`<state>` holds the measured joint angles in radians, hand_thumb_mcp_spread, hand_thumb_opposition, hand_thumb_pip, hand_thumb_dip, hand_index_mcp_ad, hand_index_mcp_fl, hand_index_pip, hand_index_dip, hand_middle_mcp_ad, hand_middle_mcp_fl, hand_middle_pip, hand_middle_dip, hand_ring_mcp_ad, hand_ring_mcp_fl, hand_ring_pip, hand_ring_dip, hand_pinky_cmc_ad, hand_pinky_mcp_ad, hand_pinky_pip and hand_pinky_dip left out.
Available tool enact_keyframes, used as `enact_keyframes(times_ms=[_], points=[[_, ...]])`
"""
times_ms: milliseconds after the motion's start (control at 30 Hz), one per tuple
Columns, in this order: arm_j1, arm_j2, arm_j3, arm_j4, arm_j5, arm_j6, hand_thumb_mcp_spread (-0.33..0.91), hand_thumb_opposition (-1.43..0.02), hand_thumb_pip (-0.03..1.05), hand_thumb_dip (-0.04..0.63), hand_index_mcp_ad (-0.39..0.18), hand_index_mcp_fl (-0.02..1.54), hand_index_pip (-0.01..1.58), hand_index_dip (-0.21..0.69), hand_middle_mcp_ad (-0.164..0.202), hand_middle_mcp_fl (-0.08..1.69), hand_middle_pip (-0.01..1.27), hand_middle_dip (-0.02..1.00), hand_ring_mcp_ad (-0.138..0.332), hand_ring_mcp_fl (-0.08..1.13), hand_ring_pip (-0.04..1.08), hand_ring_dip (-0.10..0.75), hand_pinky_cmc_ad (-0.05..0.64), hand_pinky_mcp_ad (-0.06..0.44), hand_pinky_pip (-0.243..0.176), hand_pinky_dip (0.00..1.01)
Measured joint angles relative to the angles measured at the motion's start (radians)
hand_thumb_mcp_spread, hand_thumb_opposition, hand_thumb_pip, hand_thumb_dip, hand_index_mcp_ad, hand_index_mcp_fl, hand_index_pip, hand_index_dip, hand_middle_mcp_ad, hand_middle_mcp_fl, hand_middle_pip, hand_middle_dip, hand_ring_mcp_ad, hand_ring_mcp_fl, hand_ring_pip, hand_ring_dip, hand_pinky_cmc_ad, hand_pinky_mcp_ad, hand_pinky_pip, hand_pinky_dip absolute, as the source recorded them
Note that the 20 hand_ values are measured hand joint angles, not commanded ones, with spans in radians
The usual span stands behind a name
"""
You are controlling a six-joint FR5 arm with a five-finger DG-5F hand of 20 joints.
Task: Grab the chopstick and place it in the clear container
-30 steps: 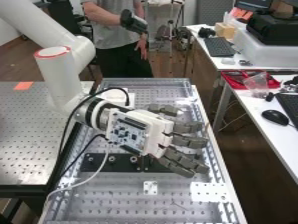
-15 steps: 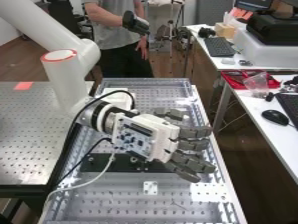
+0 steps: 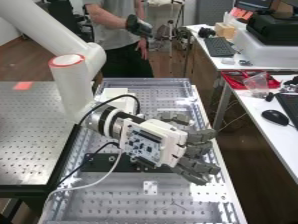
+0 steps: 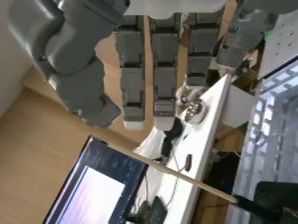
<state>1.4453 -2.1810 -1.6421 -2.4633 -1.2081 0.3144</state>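
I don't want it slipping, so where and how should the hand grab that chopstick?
I'd take the chopstick around the middle of its bare shaft, coming in broadside so the hand's thumb and fingers close across it. It is long, thin and straight, and one end meets a black piece, which probably leaves less room there.

In the high view, the white Fairino FR5 arm (image 3: 72, 82) has shifted toward the view's right and the bench's near end; the DG-5F hand (image 3: 197, 149) has travelled with it, its fingertips now farther over the bench's right-hand rail (image 3: 211, 125); the blue-and-white circuit board (image 3: 144, 145) on its back has moved the same way; the black cable (image 3: 138, 102) looping behind the wrist has swung along, too.
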Motion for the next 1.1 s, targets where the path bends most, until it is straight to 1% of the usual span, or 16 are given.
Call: enact_keyframes(times_ms=[33,200,267,333,467,500,533,600,733,867,900,1033,1100], points=[[0.001,-0.007,0.006,-0.003,-0.002,0.003,0.37,-0.80,0.84,0.305,0.012,0.64,0.56,0.049,0.126,0.51,0.54,0.53,0.164,0.28,0.08,0.286,0.262,0.225,-0.054,0.18],[0.003,-0.023,0.024,-0.016,-0.003,0.011,0.37,-0.80,0.84,0.305,-0.005,0.49,0.75,0.031,0.126,0.51,0.54,0.52,0.164,0.28,0.08,0.291,0.274,0.225,-0.049,0.18],[0.003,-0.029,0.031,-0.020,-0.003,0.013,0.37,-0.80,0.84,0.305,-0.005,0.45,0.82,0.026,0.124,0.48,0.54,0.53,0.162,0.28,0.08,0.291,0.274,0.225,-0.049,0.18],[0.002,-0.034,0.038,-0.026,-0.003,0.015,0.36,-0.80,0.84,0.305,-0.002,0.42,0.85,0.009,0.113,0.48,0.54,0.53,0.161,0.28,0.08,0.291,0.274,0.225,-0.049,0.18],[0.003,-0.042,0.047,-0.034,-0.005,0.018,0.36,-0.80,0.84,0.305,-0.005,0.34,0.94,0.003,0.113,0.47,0.54,0.52,0.161,0.27,0.08,0.291,0.274,0.225,-0.049,0.18],[0.004,-0.044,0.049,-0.036,-0.006,0.021,0.38,-0.79,0.84,0.305,-0.005,0.32,0.96,0.003,0.113,0.45,0.54,0.52,0.161,0.27,0.08,0.291,0.274,0.225,-0.049,0.18],[0.005,-0.047,0.051,-0.037,-0.007,0.025,0.38,-0.79,0.84,0.305,-0.005,0.31,0.97,0.003,0.113,0.43,0.55,0.52,0.164,0.27,0.08,0.291,0.274,0.225,-0.049,0.18],[0.007,-0.053,0.055,-0.039,-0.007,0.034,0.38,-0.79,0.84,0.305,-0.005,0.32,0.99,-0.010,0.113,0.46,0.55,0.52,0.164,0.27,0.08,0.291,0.274,0.225,-0.047,0.18],[0.015,-0.068,0.061,-0.039,-0.008,0.054,0.38,-0.79,0.84,0.305,-0.005,0.29,1.01,-0.024,0.113,0.45,0.55,0.53,0.164,0.27,0.08,0.291,0.274,0.225,-0.051,0.18],[0.020,-0.074,0.064,-0.035,-0.010,0.059,0.38,-0.79,0.83,0.305,-0.010,0.29,1.05,-0.024,0.113,0.45,0.55,0.52,0.161,0.27,0.08,0.291,0.274,0.225,-0.045,0.18],[0.020,-0.075,0.065,-0.035,-0.010,0.060,0.38,-0.79,0.83,0.305,-0.010,0.29,1.05,-0.040,0.113,0.45,0.56,0.54,0.161,0.27,0.08,0.291,0.274,0.225,-0.045,0.18],[0.021,-0.078,0.068,-0.040,-0.007,0.064,0.38,-0.79,0.83,0.305,-0.010,0.29,1.05,-0.044,0.115,0.44,0.56,0.54,0.164,0.27,0.08,0.291,0.274,0.225,-0.045,0.18],[0.021,-0.079,0.069,-0.039,-0.008,0.064,0.39,-0.79,0.83,0.305,-0.010,0.31,1.05,-0.044,0.115,0.45,0.56,0.54,0.152,0.27,0.08,0.291,0.272,0.225,-0.045,0.18]])
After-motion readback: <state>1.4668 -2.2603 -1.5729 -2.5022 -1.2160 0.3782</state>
